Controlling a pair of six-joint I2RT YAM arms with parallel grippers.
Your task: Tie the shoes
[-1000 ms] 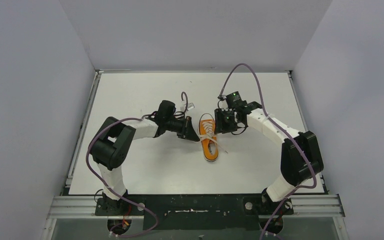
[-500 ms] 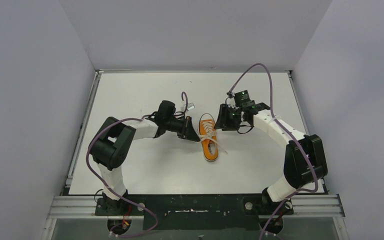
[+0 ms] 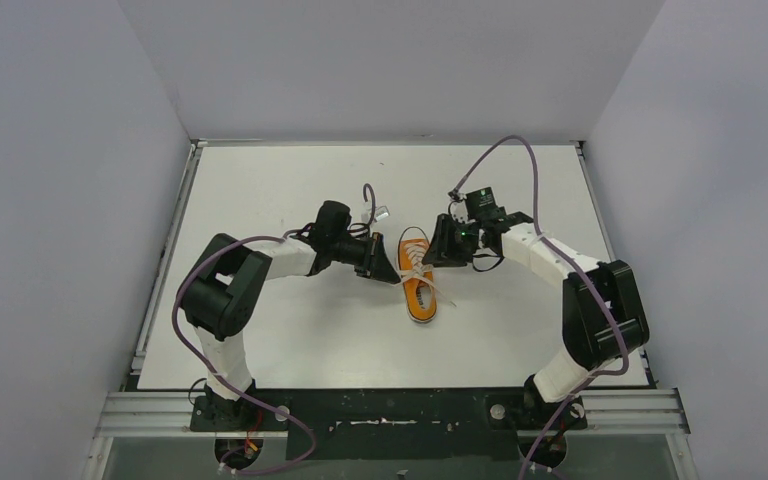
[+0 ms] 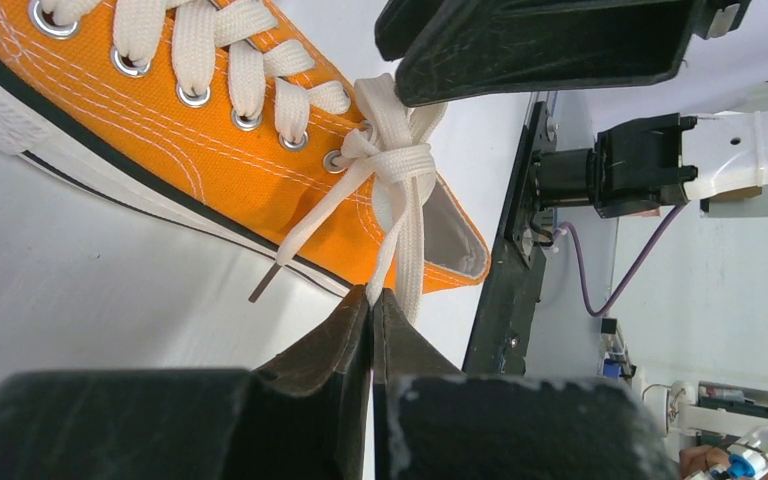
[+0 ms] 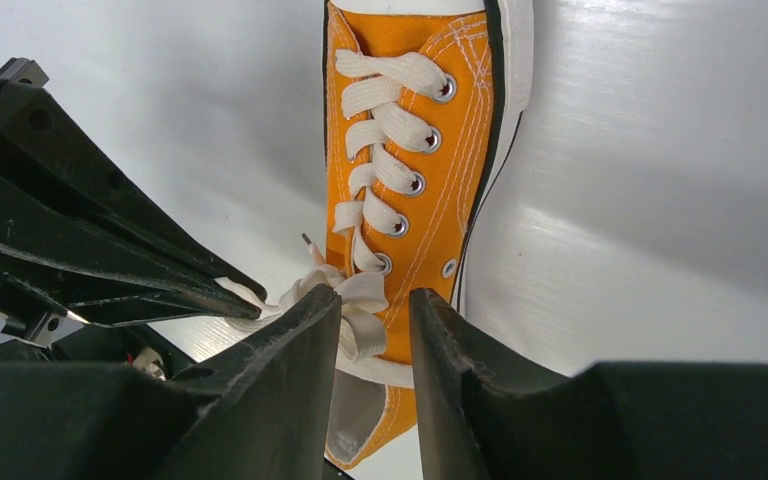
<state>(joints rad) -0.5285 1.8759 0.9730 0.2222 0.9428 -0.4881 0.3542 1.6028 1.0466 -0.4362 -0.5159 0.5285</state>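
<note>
An orange sneaker [image 3: 419,286] with white sole and white laces lies mid-table, toe toward the far wall. It also shows in the left wrist view [image 4: 210,150] and the right wrist view [image 5: 415,150]. A lace knot [image 4: 392,160] sits at the top eyelets. My left gripper [image 3: 388,272] is at the shoe's left side, shut on a white lace [image 4: 407,270] that runs from the knot to its tips [image 4: 371,295]. My right gripper [image 3: 434,252] is open at the shoe's right side, its jaws either side of a lace loop [image 5: 360,315] at the knot, without closing on it.
A small camera is mounted on the left wrist. A loose lace end [image 3: 444,294] trails off the shoe's right side. Grey walls stand on three sides. The metal rail [image 3: 390,410] runs along the near edge.
My right gripper swung back and right away from the shoe, then came back to the laces and knot. The left gripper and the shoe have stayed still.
</note>
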